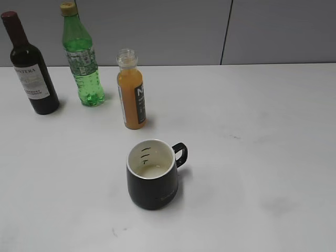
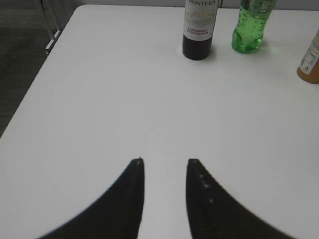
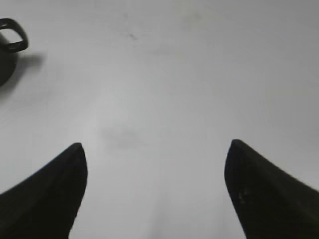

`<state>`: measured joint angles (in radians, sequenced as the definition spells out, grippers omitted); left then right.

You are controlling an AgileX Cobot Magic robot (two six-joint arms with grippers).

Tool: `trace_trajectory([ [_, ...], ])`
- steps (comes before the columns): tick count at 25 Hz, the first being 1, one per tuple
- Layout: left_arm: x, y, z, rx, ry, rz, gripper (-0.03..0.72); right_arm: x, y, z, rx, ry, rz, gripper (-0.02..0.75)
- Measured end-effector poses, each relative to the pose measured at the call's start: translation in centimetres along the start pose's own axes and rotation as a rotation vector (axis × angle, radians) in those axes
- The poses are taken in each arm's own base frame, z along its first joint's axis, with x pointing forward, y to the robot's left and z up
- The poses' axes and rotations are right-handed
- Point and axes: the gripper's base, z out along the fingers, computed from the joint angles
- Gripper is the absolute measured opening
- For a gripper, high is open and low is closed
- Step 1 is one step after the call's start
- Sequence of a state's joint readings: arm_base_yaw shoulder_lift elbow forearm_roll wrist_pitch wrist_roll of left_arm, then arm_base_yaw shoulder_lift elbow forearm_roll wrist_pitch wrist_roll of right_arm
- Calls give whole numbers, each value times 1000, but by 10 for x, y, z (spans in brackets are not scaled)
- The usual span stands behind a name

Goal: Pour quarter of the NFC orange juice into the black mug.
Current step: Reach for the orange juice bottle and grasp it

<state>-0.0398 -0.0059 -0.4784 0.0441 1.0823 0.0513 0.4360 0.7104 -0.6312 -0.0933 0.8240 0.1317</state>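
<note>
The NFC orange juice (image 1: 132, 97) stands upright and uncapped on the white table, behind the black mug (image 1: 153, 175). The mug has a cream inside with small dark marks and its handle points right. In the left wrist view the bottle's edge (image 2: 310, 62) shows at the far right. In the right wrist view the mug's handle (image 3: 12, 40) shows at the top left. My left gripper (image 2: 165, 161) is open and empty over bare table. My right gripper (image 3: 154, 145) is wide open and empty over bare table. Neither gripper shows in the exterior view.
A dark wine bottle (image 1: 30, 68) and a taller green bottle (image 1: 81, 58) stand at the back left; both also show in the left wrist view (image 2: 199, 27) (image 2: 251, 25). The table's left edge (image 2: 35, 84) borders dark floor. A grey wall runs behind the table.
</note>
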Motion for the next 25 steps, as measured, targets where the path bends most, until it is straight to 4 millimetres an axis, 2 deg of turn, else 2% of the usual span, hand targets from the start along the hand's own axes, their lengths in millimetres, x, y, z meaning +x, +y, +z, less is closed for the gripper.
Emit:
trace_trajectory([
  [7,0,0,0,0,0,0,232,19,-23,-36,156,-86,160,648],
  [13,0,0,0,0,0,0,232,42,-23,-58,214,-132,205,647],
  [17,0,0,0,0,0,0,232,56,-19,-65,221,-174,200,647],
  [25,0,0,0,0,0,0,232,82,-13,-62,217,-216,190,647],
])
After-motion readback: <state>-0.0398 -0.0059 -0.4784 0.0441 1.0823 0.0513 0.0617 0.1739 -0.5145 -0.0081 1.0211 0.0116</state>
